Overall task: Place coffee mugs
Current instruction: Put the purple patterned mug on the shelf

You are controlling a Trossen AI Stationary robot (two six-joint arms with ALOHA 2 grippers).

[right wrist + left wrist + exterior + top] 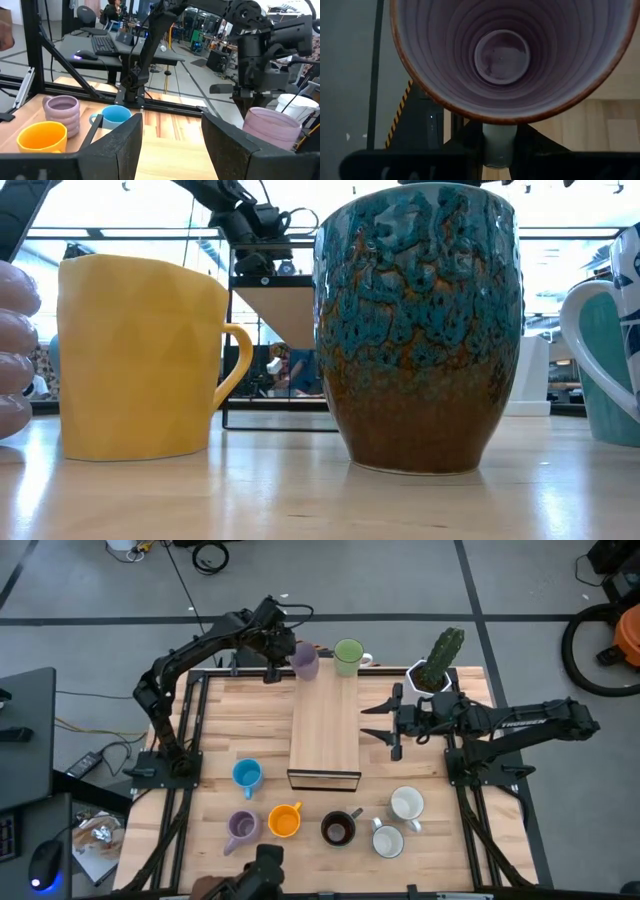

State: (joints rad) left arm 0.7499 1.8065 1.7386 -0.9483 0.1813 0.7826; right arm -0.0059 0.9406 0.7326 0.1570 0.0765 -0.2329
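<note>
A lilac mug stands upright at the far left corner of a raised wooden board, with my left gripper shut on it. A green mug stands beside it on the board's far end. On the near part of the table stand a light blue mug, a second lilac mug, an orange mug, a teal-and-brown mug and two white mugs. My right gripper is open, level, at the board's right side, touching nothing. My left gripper pinches the lilac mug's handle between its two fingers, coming from above and pointing down. The mug is upright, its mouth facing the wrist camera. I cannot tell whether its base rests on the board.
A white faceted pot with a green cactus stands at the far right, close behind my right arm. The board takes up the table's middle. In the low view the orange mug and the teal-and-brown mug fill the foreground.
</note>
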